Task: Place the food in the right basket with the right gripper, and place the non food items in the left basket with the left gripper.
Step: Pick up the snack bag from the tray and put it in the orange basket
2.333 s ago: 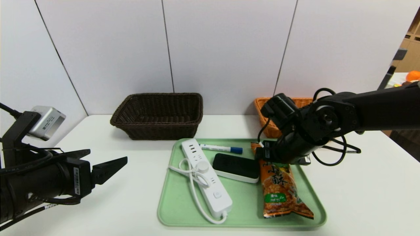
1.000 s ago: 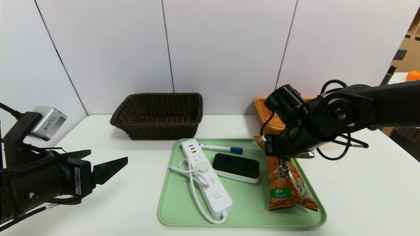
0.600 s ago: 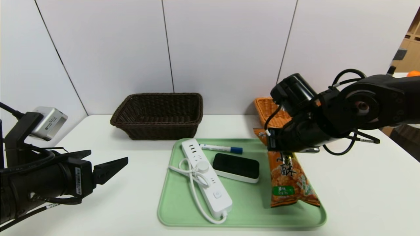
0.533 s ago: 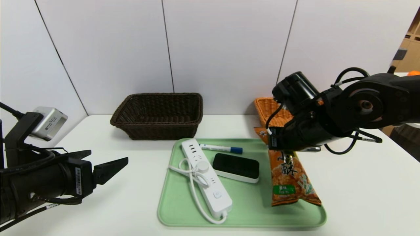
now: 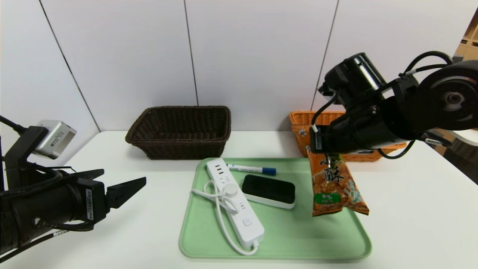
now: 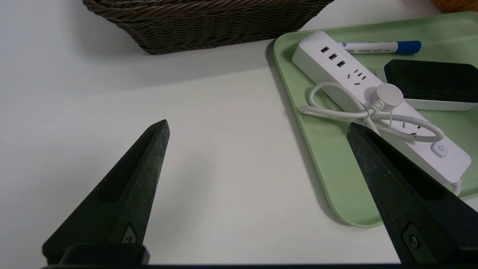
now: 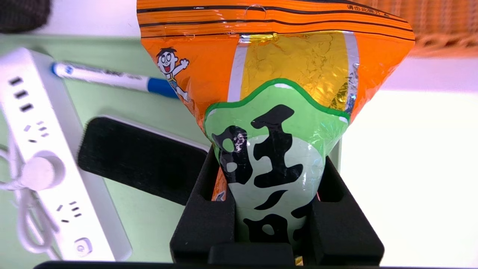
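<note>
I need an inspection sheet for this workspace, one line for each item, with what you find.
Surface: white table carrying a green tray.
Job's things: snack bag hangs above the tray, lifted clear; power strip, eraser and marker lie on the tray; dark brown basket and orange basket stand behind.
Clutter: nothing seen.
Grippers: right gripper shut on the bag's top; left gripper open, hovering left of the tray.
Cables: the strip's white cord, coiled; black cables on the right arm.
Surroundings: white wall panels.
</note>
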Robot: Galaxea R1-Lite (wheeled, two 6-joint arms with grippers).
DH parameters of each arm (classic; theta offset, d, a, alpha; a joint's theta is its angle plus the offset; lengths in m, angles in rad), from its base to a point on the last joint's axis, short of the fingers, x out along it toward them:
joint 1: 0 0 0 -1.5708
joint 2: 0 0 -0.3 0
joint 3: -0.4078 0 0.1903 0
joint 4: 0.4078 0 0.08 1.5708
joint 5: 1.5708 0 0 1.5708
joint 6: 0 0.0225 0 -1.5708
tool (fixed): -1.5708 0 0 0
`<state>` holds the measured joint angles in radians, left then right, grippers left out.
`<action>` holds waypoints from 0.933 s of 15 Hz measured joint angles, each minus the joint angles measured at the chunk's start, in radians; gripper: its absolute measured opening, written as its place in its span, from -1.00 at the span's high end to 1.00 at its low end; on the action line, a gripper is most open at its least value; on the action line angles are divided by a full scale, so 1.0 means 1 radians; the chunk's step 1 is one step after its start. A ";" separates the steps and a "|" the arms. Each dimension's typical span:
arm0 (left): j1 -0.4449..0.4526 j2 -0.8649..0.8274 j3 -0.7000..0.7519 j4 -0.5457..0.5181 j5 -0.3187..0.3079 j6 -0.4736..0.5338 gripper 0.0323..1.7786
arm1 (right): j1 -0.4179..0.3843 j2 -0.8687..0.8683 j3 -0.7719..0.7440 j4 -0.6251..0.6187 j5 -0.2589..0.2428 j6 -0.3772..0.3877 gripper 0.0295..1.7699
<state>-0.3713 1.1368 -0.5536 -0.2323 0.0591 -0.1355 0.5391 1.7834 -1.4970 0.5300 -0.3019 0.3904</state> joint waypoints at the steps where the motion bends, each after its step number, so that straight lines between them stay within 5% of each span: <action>1: 0.000 0.000 0.000 0.000 0.000 0.000 -0.90 | -0.003 -0.004 -0.017 0.003 -0.004 -0.011 0.50; 10: 0.000 0.008 -0.004 -0.014 0.000 0.002 -0.90 | -0.088 -0.016 -0.179 -0.009 -0.011 -0.140 0.51; 14: 0.000 0.009 -0.003 -0.028 0.000 0.005 -0.90 | -0.129 -0.009 -0.217 -0.106 -0.004 -0.203 0.51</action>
<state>-0.3713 1.1460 -0.5562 -0.2602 0.0591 -0.1309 0.4102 1.7747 -1.7145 0.4238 -0.3064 0.1879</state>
